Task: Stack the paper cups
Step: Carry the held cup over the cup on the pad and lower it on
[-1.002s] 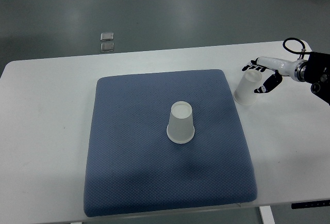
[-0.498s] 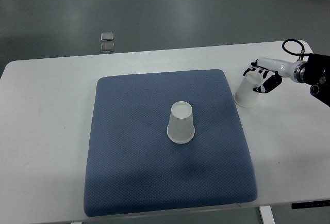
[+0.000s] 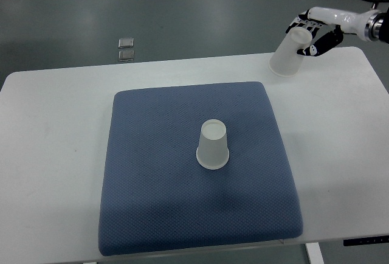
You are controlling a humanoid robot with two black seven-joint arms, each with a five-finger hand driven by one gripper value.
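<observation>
The worktop (image 3: 55,154) is a smooth white board with a dull, even finish. On it lies a blue cloth mat (image 3: 158,215), its weave finely dimpled and matt. The cup on the mat (image 3: 213,145) looks like thin white paper, matt and smooth. The cup in the right hand (image 3: 287,53) has the same pale, matt paper look. The right hand (image 3: 314,33) shows glossy white shell and black fingers (image 3: 322,44). The floor (image 3: 182,8) is smooth grey with a faint sheen.

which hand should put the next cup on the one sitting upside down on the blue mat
Right, most likely. The right hand already grips a paper cup lifted above the table, and the upside-down cup waits on the mat. No left arm shows.
</observation>
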